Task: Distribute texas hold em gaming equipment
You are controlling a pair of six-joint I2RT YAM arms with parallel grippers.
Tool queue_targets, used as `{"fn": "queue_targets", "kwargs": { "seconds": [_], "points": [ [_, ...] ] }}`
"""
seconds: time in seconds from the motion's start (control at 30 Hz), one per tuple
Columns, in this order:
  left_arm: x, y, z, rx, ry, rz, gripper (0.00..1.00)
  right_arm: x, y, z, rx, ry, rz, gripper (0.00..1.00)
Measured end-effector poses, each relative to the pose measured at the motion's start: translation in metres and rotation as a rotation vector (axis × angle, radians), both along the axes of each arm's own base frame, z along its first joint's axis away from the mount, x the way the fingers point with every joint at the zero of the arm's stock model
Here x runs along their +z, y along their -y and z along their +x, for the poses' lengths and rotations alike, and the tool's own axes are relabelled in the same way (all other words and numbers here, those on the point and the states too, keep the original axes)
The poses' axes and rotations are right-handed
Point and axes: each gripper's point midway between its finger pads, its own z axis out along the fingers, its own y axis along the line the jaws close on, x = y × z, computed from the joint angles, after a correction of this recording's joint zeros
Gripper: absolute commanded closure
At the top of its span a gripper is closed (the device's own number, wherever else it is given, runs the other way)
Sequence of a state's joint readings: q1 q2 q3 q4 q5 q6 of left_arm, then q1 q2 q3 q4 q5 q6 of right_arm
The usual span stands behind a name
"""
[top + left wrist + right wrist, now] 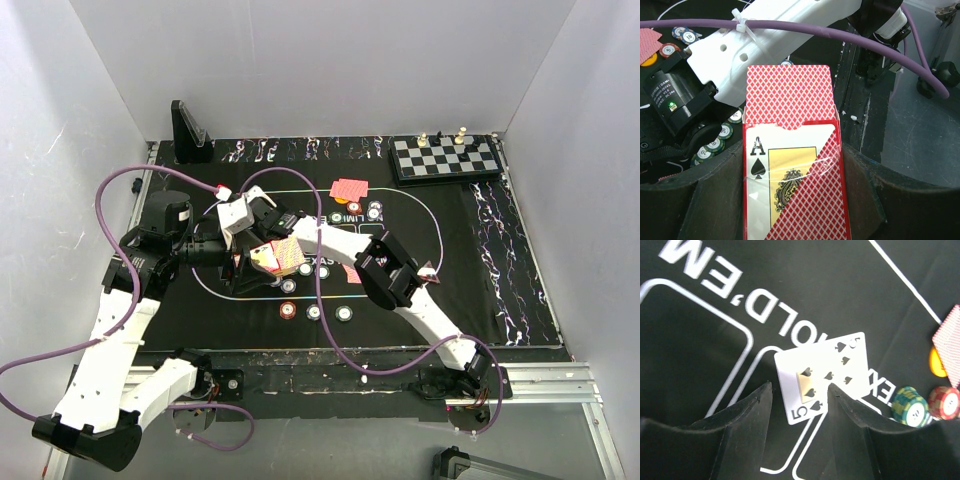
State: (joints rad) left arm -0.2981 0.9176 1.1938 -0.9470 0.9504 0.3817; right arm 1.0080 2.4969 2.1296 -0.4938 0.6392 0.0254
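Clamps a red-patterned playing-card box (790, 200) by its long sides in the left gripper (790, 167), over the felt mat (470, 270). Holds the right gripper (800, 387) partly open over a face-up five of spades (840, 365) lying flat on that mat beside the HOLD'EM lettering. Shows green and red poker chips (910, 406) just right of the card, apart from it.

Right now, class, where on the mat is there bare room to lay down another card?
Free: the mat's right side, between chessboard and near edge. Crowded: the centre, with both arms, the held card box, chips and the card pile.
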Motion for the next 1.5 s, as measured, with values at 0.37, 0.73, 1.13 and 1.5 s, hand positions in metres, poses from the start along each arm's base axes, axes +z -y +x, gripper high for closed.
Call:
{"fn": "queue_targets", "kwargs": {
  "seconds": [0.37, 0.73, 1.13, 1.5],
  "points": [
    [0.001, 0.001, 0.001, 0.001, 0.002, -0.003, 1.00, -0.002, -0.017, -0.029, 0.070, -0.223, 0.180, 0.34],
    [0.000, 0.002, 0.007, 0.001, 0.004, -0.003, 1.00, 0.097, 0.044, -0.004, -0.093, -0.514, 0.570, 0.15],
    [-0.005, 0.006, 0.023, -0.007, 0.028, 0.003, 1.00, 0.321, 0.100, -0.079, 0.123, -0.563, 1.180, 0.12],
    [-0.009, 0.009, 0.035, -0.007, 0.042, 0.010, 1.00, 0.274, 0.085, -0.159, 0.142, -0.927, 1.218, 0.10]
  ]
}}
